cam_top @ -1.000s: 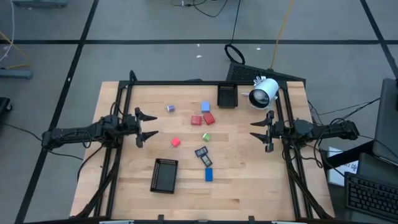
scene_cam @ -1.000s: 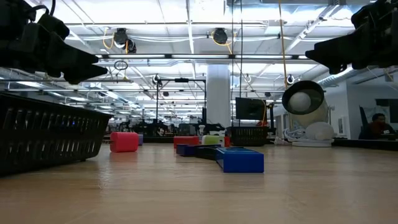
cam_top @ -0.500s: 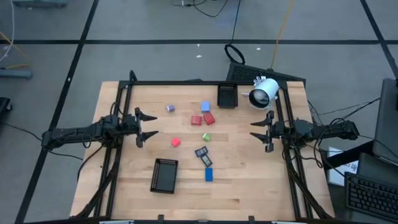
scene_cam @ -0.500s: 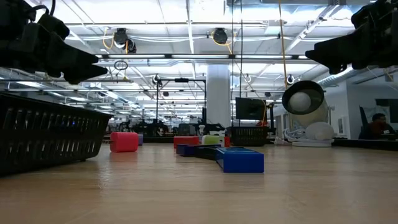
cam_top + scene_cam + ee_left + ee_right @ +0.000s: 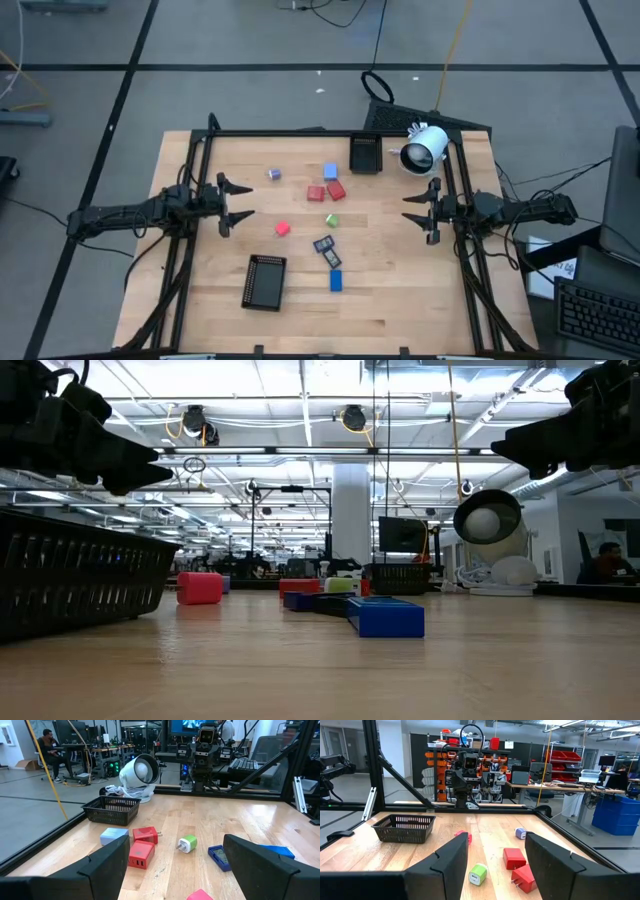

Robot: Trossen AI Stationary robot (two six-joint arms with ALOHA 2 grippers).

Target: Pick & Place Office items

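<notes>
**Office items all loose mid-counter, both my jaws empty**

Office items first, from the high view: they sit in a loose scatter in the middle of the wooden counter point(image 5: 400, 290), between my two arms, so either side can reach in. There's a light-blue block point(image 5: 330, 172), a pair of red blocks point(image 5: 326, 190) just beside each other, a small purple piece point(image 5: 273, 174) off on its own, a green block point(image 5: 331, 220), a pink block point(image 5: 282, 229), two dark flat rectangles point(image 5: 326, 250) and a blue flat rectangle point(image 5: 336, 281). One black mesh tray point(image 5: 264, 281) lies on the near side, another mesh tray point(image 5: 365, 153) on the far side next to the white cylindrical device point(image 5: 424, 150). My left gripper point(image 5: 232, 201) hangs at the left edge with its jaws spread wide, nothing in them. My right gripper point(image 5: 419, 209) waits at the right edge, jaws parted, also empty. My guess is nothing has been picked yet.

Low view: the blue rectangle point(image 5: 385, 617) looks like a hard, slab-sided bit of plastic lying flat, and the pink block point(image 5: 200, 588) is a chunky rounded-edge cube. The near tray's wall point(image 5: 80, 575) is open wire mesh, so light but rigid I'd say.

Left wrist view: the red blocks point(image 5: 142, 845) and the green one point(image 5: 188, 843) have little metal prongs, so they look like plug adapters, smooth matte plastic. My fingers point(image 5: 100, 870) frame the pile.

Right wrist view: same cluster from the other side, green block point(image 5: 478, 874) nearest, glossy and rounded, probably a bit slippery to pinch.
</notes>
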